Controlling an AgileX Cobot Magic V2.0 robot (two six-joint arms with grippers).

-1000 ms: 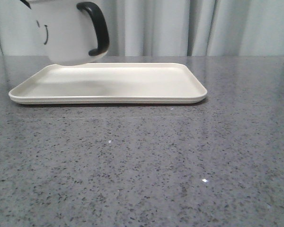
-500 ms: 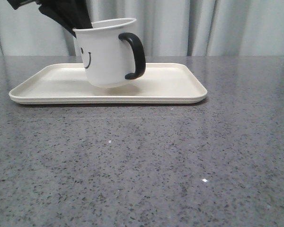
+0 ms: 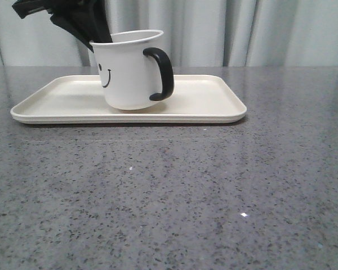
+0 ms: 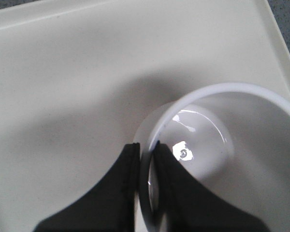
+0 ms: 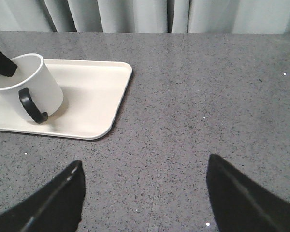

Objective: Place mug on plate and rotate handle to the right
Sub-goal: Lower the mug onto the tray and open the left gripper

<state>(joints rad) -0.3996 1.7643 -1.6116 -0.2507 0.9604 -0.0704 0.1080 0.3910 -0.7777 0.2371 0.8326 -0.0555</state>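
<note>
Mug on plate, tilted, clamped at the rim by your left gripper.

Your mug [image 3: 129, 70] is sitting on the plate [image 3: 214, 107], leaning, its handle [image 3: 162, 73] pointing right. Your left gripper [image 4: 146, 166] is pinching the rim, one finger inside, one outside; its arm is running out of the front view. Your right gripper [image 5: 145, 193] is hanging spread wide over the bare table [image 3: 214, 197], only its fingertips [image 5: 58, 198] showing.
</note>
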